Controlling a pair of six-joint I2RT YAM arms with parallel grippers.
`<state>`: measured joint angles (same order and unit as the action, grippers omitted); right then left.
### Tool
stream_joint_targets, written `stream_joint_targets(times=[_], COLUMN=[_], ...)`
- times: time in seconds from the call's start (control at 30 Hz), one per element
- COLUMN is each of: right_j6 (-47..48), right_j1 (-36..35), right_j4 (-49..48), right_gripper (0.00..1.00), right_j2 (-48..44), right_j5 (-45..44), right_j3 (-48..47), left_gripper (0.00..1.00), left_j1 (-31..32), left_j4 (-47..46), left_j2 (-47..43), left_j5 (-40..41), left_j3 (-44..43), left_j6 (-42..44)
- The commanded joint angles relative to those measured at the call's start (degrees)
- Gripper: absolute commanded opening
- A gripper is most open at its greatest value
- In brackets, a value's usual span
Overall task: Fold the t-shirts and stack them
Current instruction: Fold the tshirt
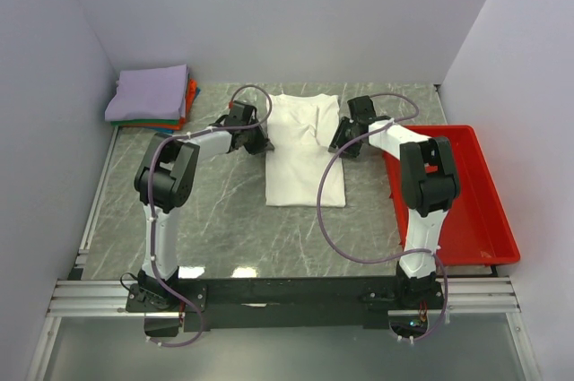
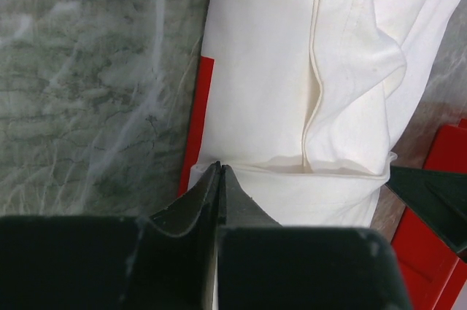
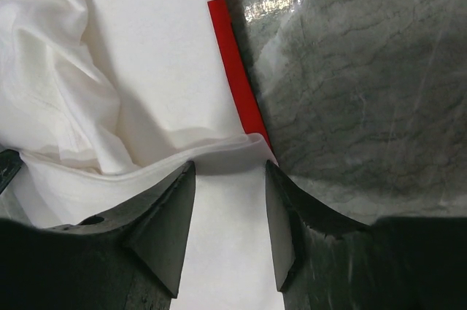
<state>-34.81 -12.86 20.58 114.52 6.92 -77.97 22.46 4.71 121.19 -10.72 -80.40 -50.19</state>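
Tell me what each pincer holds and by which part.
Left pincer looks shut on the left edge of the white t-shirt. Right pincer holds nothing: open, straddling the shirt's right edge.

Marble tbl (image 1: 224, 211): wht tee (image 1: 300, 157), tee stack (image 1: 148, 94), red tray (image 1: 475, 211).
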Motion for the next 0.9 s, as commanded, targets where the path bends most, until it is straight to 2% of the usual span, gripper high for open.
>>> stream_joint_targets(times=[0.0,0.2,0.43,0.53,0.67,0.7,0.87], right_j6=[0.7,-0.4,-1.6,-1.7,-1.1,-1.1,0.5], right_j1=[0.1,-0.9,-3.0,-3.0,-3.0,-3.0,-2.4], right_j4=[0.2,1.9,-0.7,-1.6,-1.3,-1.2,0.3], right_gripper=[0.50,0.50,0.49,0.49,0.50,0.51,0.55], right_j2=[1.1,1.3,-0.8,-0.4,-0.3,-0.5,-4.7], right_j5=[-1.6,-4.3,-5.2,-5.1,-4.8,-4.8,-5.0], right_j3=[-1.2,0.4,6.3,7.6,7.1,6.6,5.2], left_gripper=[0.07,0.09,0.07,0.09,0.18,0.24,0.38], left_j1=[-0.3,0.0,0.2,0.2,0.0,-0.3,-1.5], left_j4=[0.4,-0.6,-4.2,-6.4,-7.2,-7.0,-8.1], left_j2=[1.6,-1.0,-4.7,-5.3,-6.0,-6.5,-10.2], left_j5=[0.3,2.8,4.0,3.6,3.4,3.2,1.9], left_j3=[-1.0,4.7,13.0,14.9,15.2,14.8,15.4], left_j6=[1.0,-1.7,-3.4,-3.4,-2.4,-2.0,-0.7])
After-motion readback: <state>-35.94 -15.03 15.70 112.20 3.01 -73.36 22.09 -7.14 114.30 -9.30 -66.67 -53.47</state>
